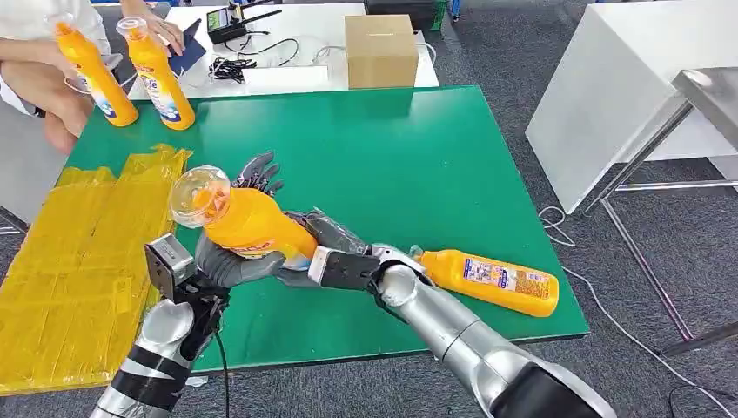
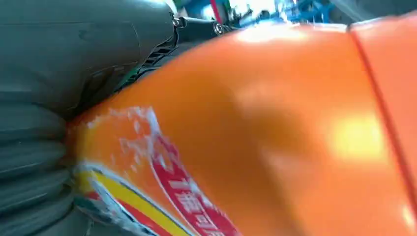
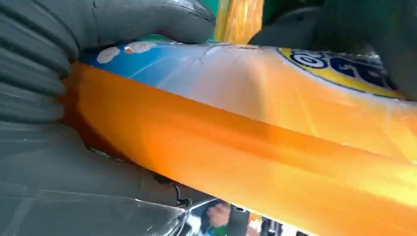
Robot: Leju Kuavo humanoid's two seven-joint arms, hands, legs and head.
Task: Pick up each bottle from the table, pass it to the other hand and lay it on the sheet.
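Observation:
An orange bottle (image 1: pixel 248 222) with a clear cap (image 1: pixel 199 196) hangs tilted above the green table (image 1: pixel 418 165), near its front left. My left hand (image 1: pixel 228 266) is open around its upper body. My right hand (image 1: pixel 324 237) holds the same bottle from the right, with dark fingers (image 1: pixel 258 172) showing behind it. In the right wrist view the thumb (image 3: pixel 152 19) lies over the bottle (image 3: pixel 275 132). The left wrist view has the bottle (image 2: pixel 275 137) pressed against the palm. The yellow sheet (image 1: pixel 74 261) lies on the left.
Another orange bottle (image 1: pixel 492 280) lies near the table's front right edge. Two more bottles (image 1: pixel 91 74) (image 1: pixel 157 77) stand at the far left by a person's hand (image 1: pixel 165 30). A cardboard box (image 1: pixel 380 50) sits behind the table, a white table (image 1: pixel 609 87) to the right.

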